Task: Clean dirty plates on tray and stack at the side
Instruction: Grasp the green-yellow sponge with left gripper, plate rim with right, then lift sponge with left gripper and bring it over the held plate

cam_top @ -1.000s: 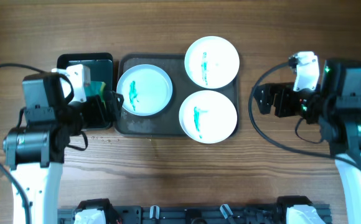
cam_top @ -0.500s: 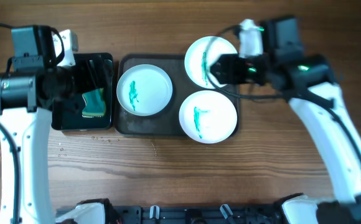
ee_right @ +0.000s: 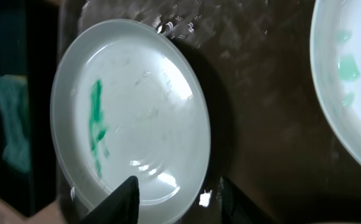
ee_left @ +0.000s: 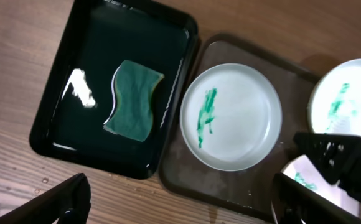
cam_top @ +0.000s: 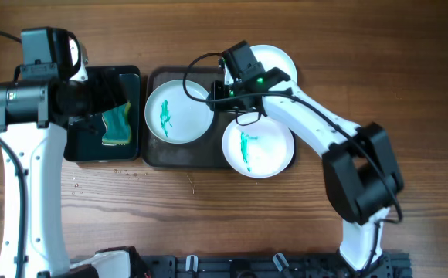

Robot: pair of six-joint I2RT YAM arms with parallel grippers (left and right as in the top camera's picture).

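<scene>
Three white plates with teal smears lie on the dark tray (cam_top: 156, 152): a left plate (cam_top: 179, 110), a front right plate (cam_top: 259, 144) and a back right plate (cam_top: 278, 58) partly under my right arm. My right gripper (cam_top: 215, 96) is low at the left plate's right edge. In the right wrist view its fingers (ee_right: 123, 198) are apart and straddle the rim of that plate (ee_right: 131, 106), one over the plate and one over the tray (ee_right: 261, 93). My left gripper (ee_left: 183, 208) stands wide open and holds nothing, high above the tub, with the left plate (ee_left: 231, 117) in its view.
A black tub (cam_top: 77, 150) sits left of the tray and holds a green sponge (cam_top: 117, 125) and some water. The sponge (ee_left: 132, 99) lies flat in the tub's right half. Water drops dot the wood in front of the tub. The right arm reaches across the tray's back right.
My right arm has swung left from above the wood right of the plates to the left plate's rim and its jaws have narrowed. The left arm has shifted toward the back above the tub.
</scene>
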